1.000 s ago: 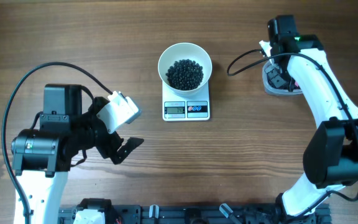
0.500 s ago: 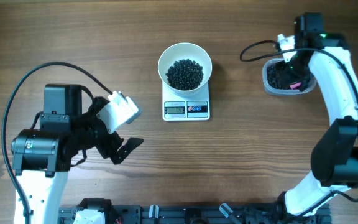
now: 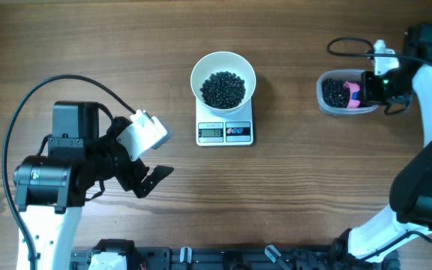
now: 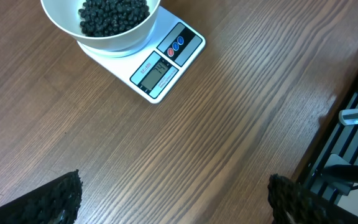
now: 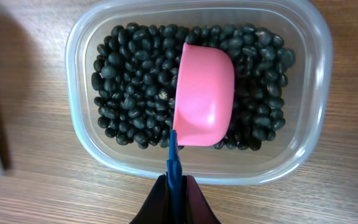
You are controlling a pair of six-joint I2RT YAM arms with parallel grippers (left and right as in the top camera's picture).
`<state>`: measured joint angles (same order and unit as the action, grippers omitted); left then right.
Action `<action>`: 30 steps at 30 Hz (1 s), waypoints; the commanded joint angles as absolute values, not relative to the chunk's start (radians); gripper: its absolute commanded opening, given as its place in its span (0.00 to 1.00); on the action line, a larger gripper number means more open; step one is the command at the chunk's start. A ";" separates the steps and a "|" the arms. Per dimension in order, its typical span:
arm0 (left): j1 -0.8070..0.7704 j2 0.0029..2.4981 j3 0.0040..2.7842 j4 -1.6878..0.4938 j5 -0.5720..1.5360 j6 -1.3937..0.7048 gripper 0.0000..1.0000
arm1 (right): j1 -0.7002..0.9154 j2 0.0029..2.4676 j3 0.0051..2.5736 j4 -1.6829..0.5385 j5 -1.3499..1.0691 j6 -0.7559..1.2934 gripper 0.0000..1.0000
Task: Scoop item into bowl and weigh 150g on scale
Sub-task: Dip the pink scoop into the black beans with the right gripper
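- My right jaws are clamped on the blue handle point(image 5: 173, 158) of the pink scoop point(image 5: 204, 99). Its cup is down among the black beans point(image 5: 129, 74) in the clear tub point(image 5: 79, 56) just ahead of them.
- My left jaws stand wide and hold nothing.
- The white bowl point(image 4: 114, 42) sits on the scale point(image 4: 185, 50) well ahead of my left jaws, already heaped with beans.
- I can't read the display, so more scooping may be left.
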<state>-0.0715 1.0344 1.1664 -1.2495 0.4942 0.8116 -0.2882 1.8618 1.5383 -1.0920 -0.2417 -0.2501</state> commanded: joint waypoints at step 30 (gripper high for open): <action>-0.076 1.034 1.185 -1.246 0.495 0.834 1.00 | -0.485 1.876 1.413 -1.040 -0.691 -0.185 0.04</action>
<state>-0.0715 1.0344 1.1664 -1.2495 0.4942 0.8116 -0.4709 1.8606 1.4284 -1.0386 -0.5816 -0.2024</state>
